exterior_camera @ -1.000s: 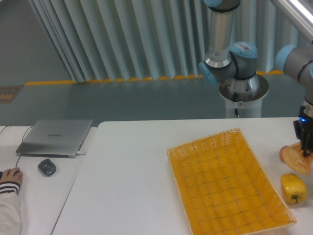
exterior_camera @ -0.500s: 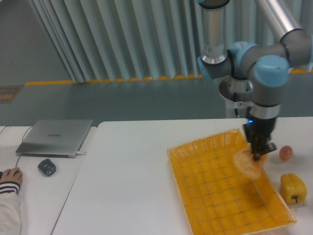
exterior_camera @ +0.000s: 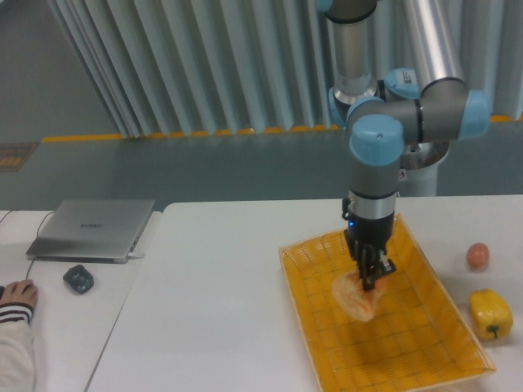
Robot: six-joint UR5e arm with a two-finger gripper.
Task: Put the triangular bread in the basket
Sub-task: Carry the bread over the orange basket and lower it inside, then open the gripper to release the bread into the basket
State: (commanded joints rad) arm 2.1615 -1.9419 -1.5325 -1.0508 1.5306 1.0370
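Observation:
The triangular bread point(exterior_camera: 356, 299) is golden-brown and hangs point-down over the middle of the yellow-orange wicker basket point(exterior_camera: 310, 269). My gripper point(exterior_camera: 373, 280) points straight down and is shut on the bread's upper edge. Whether the bread touches the basket floor is unclear. The basket lies on the right half of the white table, tilted slightly, with nothing else in it.
A yellow bell pepper point(exterior_camera: 490, 314) and a small brown egg point(exterior_camera: 478, 256) lie on the table right of the basket. A closed laptop point(exterior_camera: 92, 229), a mouse point(exterior_camera: 78, 278) and a person's hand point(exterior_camera: 16, 294) are at the far left.
The arm has swung left, carrying the bread from beside the pepper at the table's right edge, over the basket's right rim, to above the basket's middle. The egg is now uncovered.

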